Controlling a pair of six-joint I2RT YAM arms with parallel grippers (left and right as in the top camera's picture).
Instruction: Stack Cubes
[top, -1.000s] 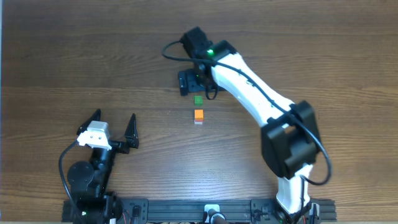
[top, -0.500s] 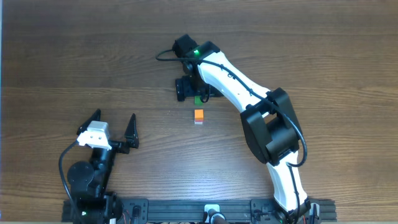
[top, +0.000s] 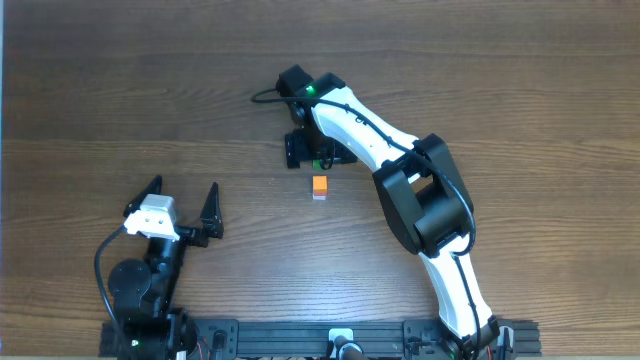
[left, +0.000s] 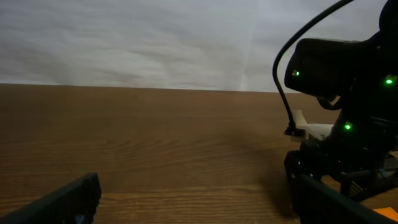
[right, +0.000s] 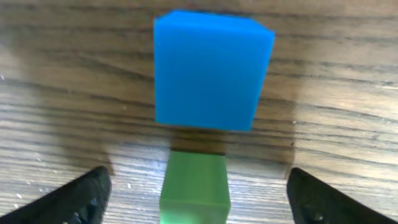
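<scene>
Cubes are seen on the wooden table (top: 540, 90). A green cube (right: 195, 185) is framed between the fingers (right: 78, 198) of the right gripper (top: 318, 152). The fingers are spread wide to either side, and neither is seen touching it. A blue cube (right: 210, 68) is set just beyond the green one, with a narrow shadowed strip between them, so contact cannot be confirmed. Nearer the arm bases, an orange cube (top: 319, 184) is placed just apart from the right gripper. A pale strip is shown along its near edge; whether that is a second cube beneath cannot be told. The right arm is stretched from its base up and across the middle of the table, with its wrist bent down over the green cube. The left gripper (top: 184, 186) is held up near its own base, well apart from the cubes, with its fingers splayed and nothing between them.
</scene>
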